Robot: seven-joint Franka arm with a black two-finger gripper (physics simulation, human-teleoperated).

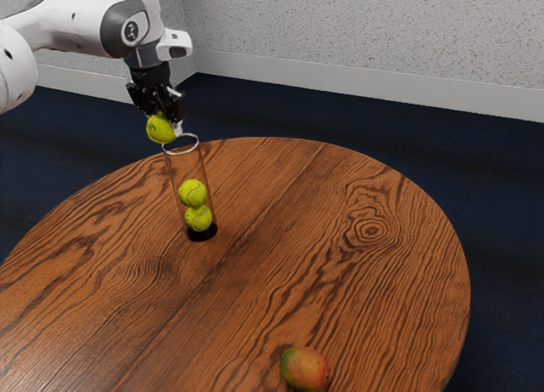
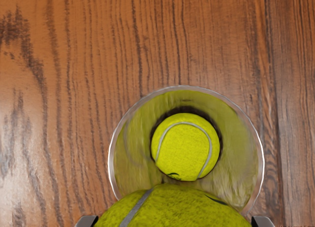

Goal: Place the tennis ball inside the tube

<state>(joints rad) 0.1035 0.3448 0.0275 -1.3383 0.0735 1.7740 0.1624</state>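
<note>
End effector: one, mine, closed around one tennis ball, a finger against it on each of two sides.
Tennis ball: in my grasp, above the mouth of the tube and outside it, a little to the exterior view's left of the mouth's middle; from my wrist it overlaps part of the round rim.
Tube: one, clear, upright on the far part of the counter, toward the exterior view's left, with a pale rim and one dark base.
Balls inside: two, stacked; the upper ball rests on the lower ball, which sits down by the base. Looking in from my wrist, I see a curved pale seam on the upper one.
Ball count: three, one held and two inside.
Mango: one, red and green, at the near side, well apart from the tube, to the exterior view's right of it.
Counter: one, round, brown grained wood.
</note>
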